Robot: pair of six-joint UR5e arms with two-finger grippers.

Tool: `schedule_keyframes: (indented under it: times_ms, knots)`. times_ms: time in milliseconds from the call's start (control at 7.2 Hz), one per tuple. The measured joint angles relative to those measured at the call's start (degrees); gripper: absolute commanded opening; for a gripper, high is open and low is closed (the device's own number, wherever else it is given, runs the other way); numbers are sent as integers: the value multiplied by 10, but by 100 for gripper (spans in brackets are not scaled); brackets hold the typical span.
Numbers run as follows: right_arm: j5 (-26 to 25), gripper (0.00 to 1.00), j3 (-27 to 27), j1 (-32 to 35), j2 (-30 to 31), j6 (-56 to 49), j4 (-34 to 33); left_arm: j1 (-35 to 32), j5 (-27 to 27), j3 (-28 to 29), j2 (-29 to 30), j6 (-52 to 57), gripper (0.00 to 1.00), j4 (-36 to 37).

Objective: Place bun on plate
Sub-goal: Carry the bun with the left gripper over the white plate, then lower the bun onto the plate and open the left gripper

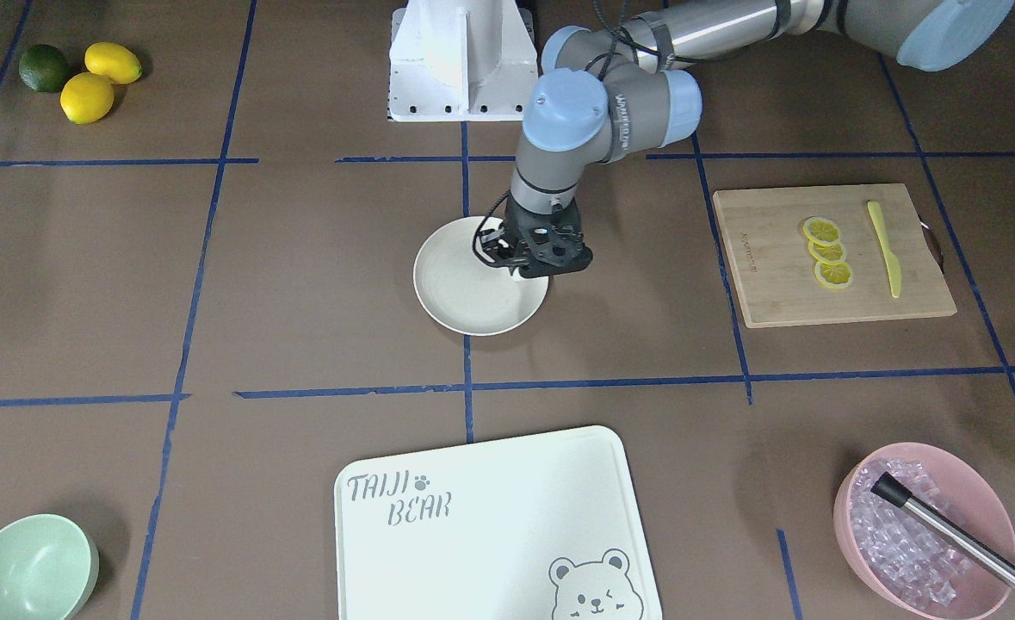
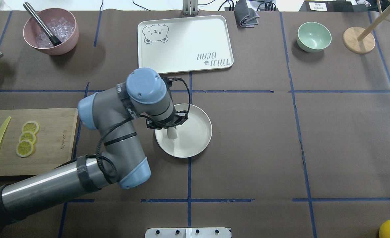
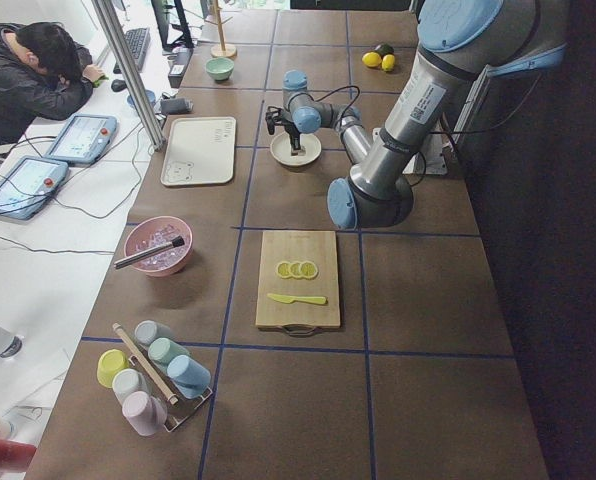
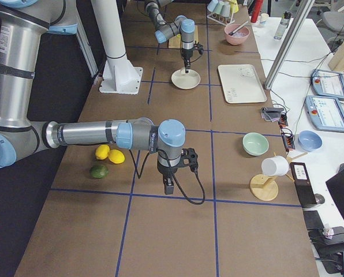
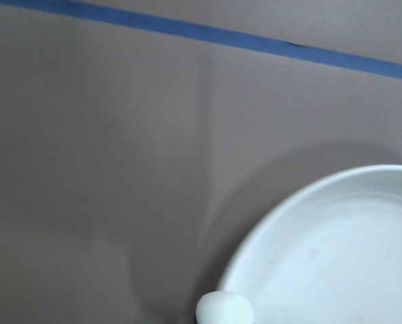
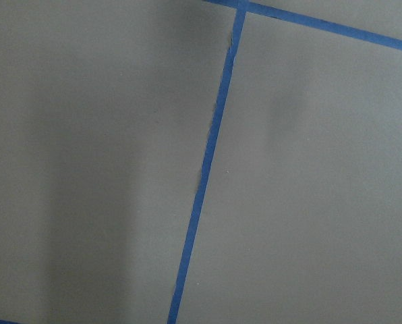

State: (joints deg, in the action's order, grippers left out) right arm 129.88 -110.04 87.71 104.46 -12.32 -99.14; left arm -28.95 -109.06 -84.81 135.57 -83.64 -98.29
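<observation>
The round cream-white plate (image 1: 464,297) (image 2: 195,134) lies near the table's middle. My left gripper (image 1: 517,269) (image 2: 172,129) points down over the side of the plate nearest the robot's left, starting to let go of the bun (image 1: 517,275) (image 2: 172,134), a small white lump hanging just over the plate's surface. In the left wrist view the bun (image 5: 224,310) shows at the bottom edge beside the plate's rim (image 5: 275,223); the fingers are out of that view. My right gripper (image 4: 168,187) hangs low over bare table and shows only in the exterior right view, so I cannot tell its state.
A wooden cutting board (image 1: 765,275) holds lemon slices (image 1: 827,252) and a yellow knife (image 1: 885,248). The bear-printed board (image 1: 490,525), a pink bowl of ice (image 1: 925,525), a mint-green bowl (image 1: 29,568) and whole lemons with a lime (image 1: 85,73) sit around the table's edges.
</observation>
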Motion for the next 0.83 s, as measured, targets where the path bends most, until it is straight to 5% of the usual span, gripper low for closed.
schedule_keyframes:
  times_ms: [139,417,833]
  knots:
    - [0,100,2,0,-1,0,0,9,8,33,32,-15,35,-2]
    - [0,100,3,0,-3,0,0,15,12,62,56,-24,99,-2]
    - [0,100,0,0,-5,1,0,15,18,65,57,-19,100,1]
